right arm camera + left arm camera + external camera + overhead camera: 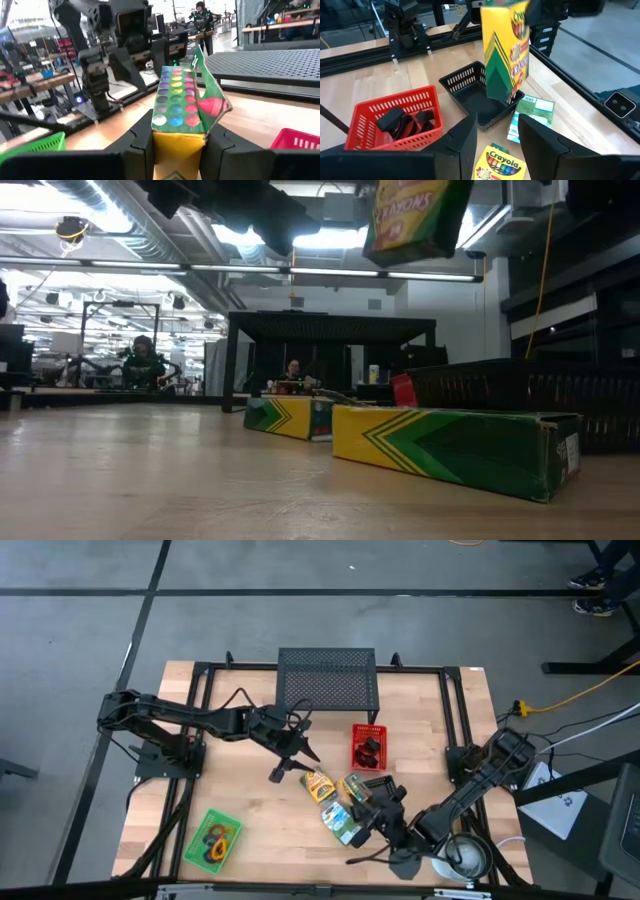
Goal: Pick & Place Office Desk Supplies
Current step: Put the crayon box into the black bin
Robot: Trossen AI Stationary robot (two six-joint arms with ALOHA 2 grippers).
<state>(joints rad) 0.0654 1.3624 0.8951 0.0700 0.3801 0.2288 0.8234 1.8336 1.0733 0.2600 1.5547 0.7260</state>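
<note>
My right gripper [175, 145] is shut on a yellow-and-green crayon box [504, 55]. The box hangs above a small black basket [470, 95] and shows high up in the low view [415, 220]. My left gripper [495, 140] hovers open near the table's middle [295, 752], over a crayon box lying flat [499, 164]. One more box lies on the table [450, 442] [288, 415]. A red basket [368, 745] holds black clips. A green basket [213, 840] at the near left holds coloured loops. My right gripper pinches the crayon box between its two fingers, on the box's two opposite sides [159, 134] just below its open top, where coloured dots show. The fingers come in about level and lie across the box. The box stands nearly upright, lifted clear.
A large black mesh stand [328, 680] fills the table's far middle. A round white object [465, 858] sits at the near right beside my right arm. Black frame rails [455, 710] run along the table's sides. Bare wood lies between the green basket and the boxes.
</note>
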